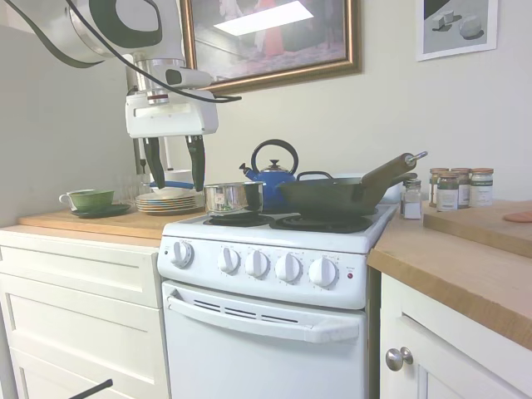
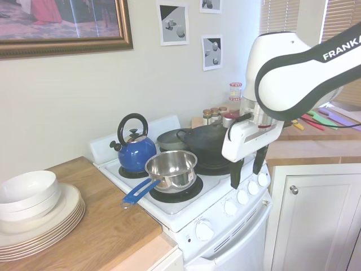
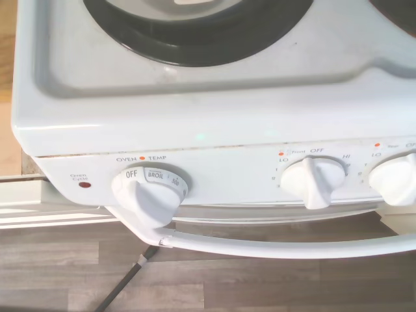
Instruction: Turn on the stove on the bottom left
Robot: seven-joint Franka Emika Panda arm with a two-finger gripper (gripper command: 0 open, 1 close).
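The white stove (image 1: 274, 241) stands between wooden counters, with five round white knobs on its front panel (image 1: 257, 263) and a small red light (image 1: 350, 275) at the panel's right end. My gripper (image 1: 177, 188) hangs open, fingers pointing down and holding nothing, above and in front of the knob row (image 2: 243, 197), clear of it. The second exterior view also shows the gripper (image 2: 246, 179) open. The wrist view shows the oven temperature knob (image 3: 151, 192) at OFF, a burner knob (image 3: 314, 182) marked Front, another knob (image 3: 396, 179) and the oven-door handle (image 3: 292, 247).
A steel saucepan (image 2: 171, 167) with a blue handle sits on the front left burner. A blue kettle (image 2: 134, 149) is behind it and a dark pan (image 2: 206, 144) is on the right. Plates and a bowl (image 2: 28, 195), a green cup (image 1: 90, 199) and spice jars (image 1: 457, 187) stand on the counters.
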